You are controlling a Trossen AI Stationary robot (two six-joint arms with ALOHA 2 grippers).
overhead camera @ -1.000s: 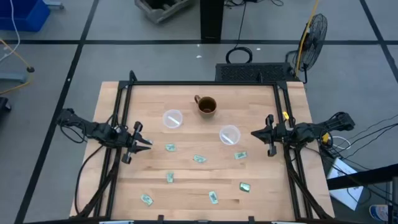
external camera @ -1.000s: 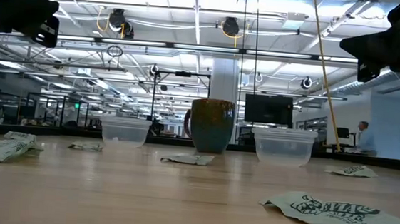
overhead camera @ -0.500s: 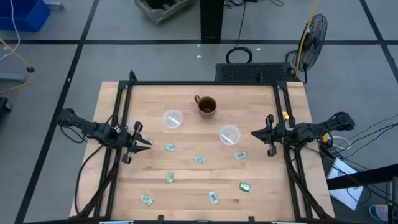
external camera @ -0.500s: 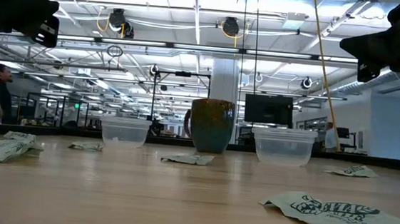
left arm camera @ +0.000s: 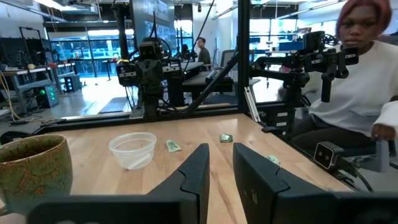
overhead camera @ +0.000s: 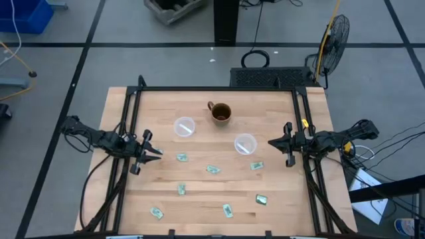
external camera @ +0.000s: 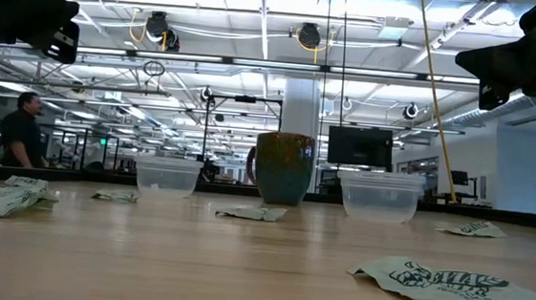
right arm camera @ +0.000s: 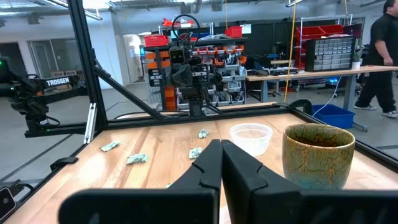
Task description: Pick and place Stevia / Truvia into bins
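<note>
High view: eight small pale green and white paper packets are lying on the light wooden worktop [overhead camera: 199, 192], none in a cup: one [overhead camera: 181, 157], one, one [overhead camera: 212, 169], one [overhead camera: 256, 165], one [overhead camera: 181, 190], one [overhead camera: 261, 198], one [overhead camera: 228, 210], one [overhead camera: 157, 212]. Two small round clear plastic cups are standing empty, the left cup [overhead camera: 184, 127] and the right cup [overhead camera: 245, 144], well apart. One brown glazed mug with a handle [overhead camera: 220, 113] is sitting between and behind them. The left gripper [overhead camera: 157, 152] is hovering at the left edge, the right gripper [overhead camera: 274, 141] at the right edge, both holding nothing.

Low view: both cups [external camera: 166, 177] [external camera: 380, 196] are showing empty, with the mug [external camera: 282, 167] between them. Six packets are showing on the worktop; the nearest [external camera: 454, 283] is lying flat in front. A person [external camera: 22, 133] is standing far back in the room.

Left wrist view: the left fingers [left arm camera: 196, 176] are sitting slightly apart with a narrow gap, gripping nothing. One cup [left arm camera: 132, 149] is empty, three packets lying beyond it, the mug [left arm camera: 34, 173] near. A person in white [left arm camera: 367, 81] is sitting beside the worktop.

Right wrist view: the right fingers [right arm camera: 239, 167] are almost touching, gripping nothing. One cup [right arm camera: 250, 137] is empty beside the mug [right arm camera: 318, 154]; about four packets are lying on the worktop.
</note>
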